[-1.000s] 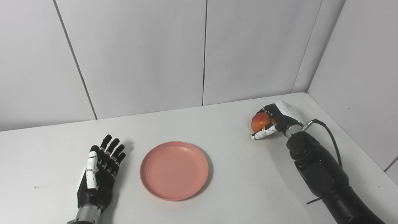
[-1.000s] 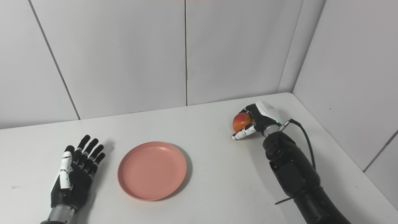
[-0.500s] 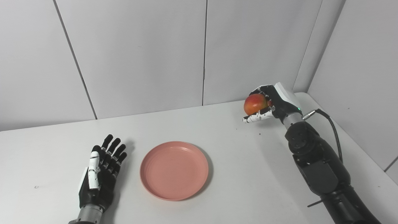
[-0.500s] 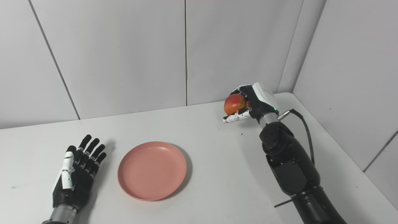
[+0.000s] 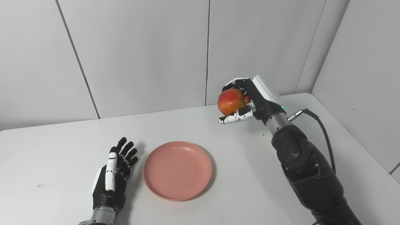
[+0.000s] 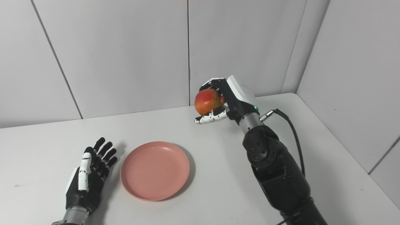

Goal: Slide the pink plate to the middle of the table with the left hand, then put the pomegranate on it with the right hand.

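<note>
The pink plate (image 5: 177,170) lies flat on the white table (image 5: 243,187), near its middle and toward the front. My left hand (image 5: 113,180) rests on the table just left of the plate, open, fingers spread, apart from the rim. My right hand (image 5: 250,101) is raised above the table, behind and to the right of the plate, and is shut on the red-orange pomegranate (image 5: 232,101). The fruit hangs well above the table surface and to the right of the plate's far rim.
Grey wall panels (image 5: 140,53) stand right behind the table and along its right side. A black cable (image 5: 322,131) loops off my right wrist. The table's right edge (image 5: 353,134) runs close beside my right forearm.
My right hand lifted the pomegranate off the table at the right and carried it up and leftward toward the plate. The left hand moved slightly rightward, toward the plate. The view shifted a little.
</note>
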